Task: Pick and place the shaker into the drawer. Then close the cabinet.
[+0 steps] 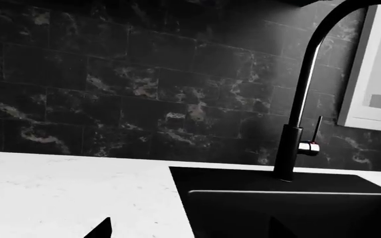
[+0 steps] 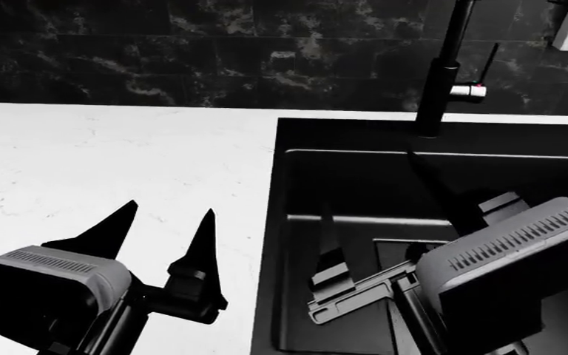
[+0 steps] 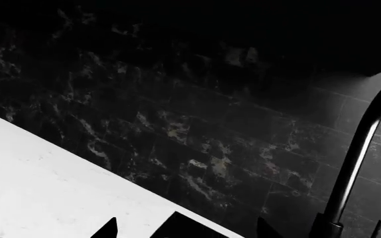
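The shaker and the drawer are out of view in all three views, and no cabinet shows. In the head view my left gripper (image 2: 163, 223) hangs open over the white counter (image 2: 116, 155), with nothing between its two black fingers. My right gripper (image 2: 378, 200) is open above the black sink basin (image 2: 294, 140), also empty. In the left wrist view the left gripper (image 1: 189, 230) straddles the counter's edge at the sink. In the right wrist view only the tips of the right gripper (image 3: 187, 230) show, low in the frame.
A tall black faucet (image 2: 440, 74) with a chrome side handle (image 2: 467, 91) stands behind the sink. A black marble tile backsplash (image 2: 166, 52) runs along the back of the counter. A white window frame (image 1: 376, 74) sits to the right of the faucet.
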